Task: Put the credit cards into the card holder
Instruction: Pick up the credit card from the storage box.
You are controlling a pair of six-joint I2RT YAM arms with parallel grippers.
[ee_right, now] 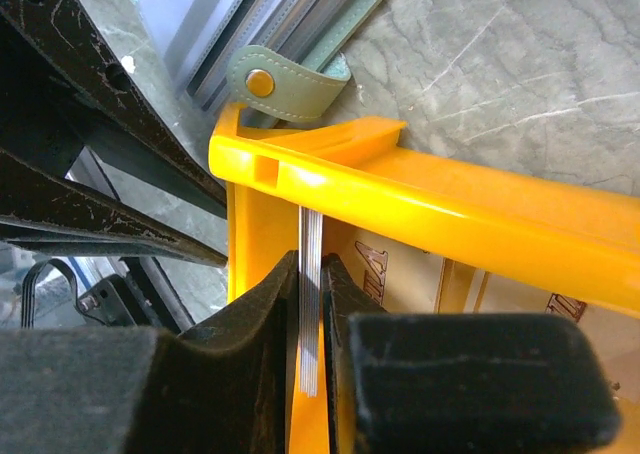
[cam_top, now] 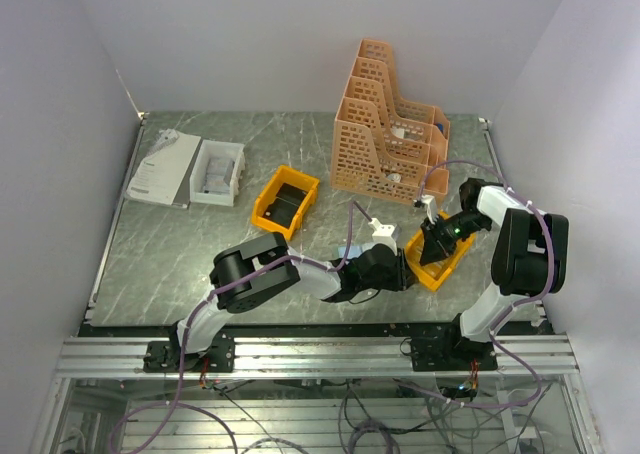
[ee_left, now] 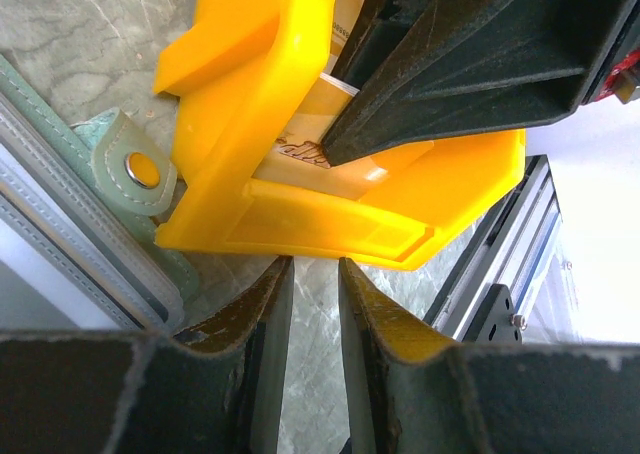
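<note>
Over the yellow bin [ee_right: 420, 199], the right claw [ee_right: 310, 264] pinches a thin stack of cards [ee_right: 310, 354] between its fingertips, upright and edge-on, showing pale grey stripes.

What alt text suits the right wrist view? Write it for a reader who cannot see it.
The right end effector pinches a thin stack of credit cards, seen edge-on, inside the corner of a yellow bin. Beyond that corner, the snap tab of the grey-green card holder lies on the marbled table.
</note>
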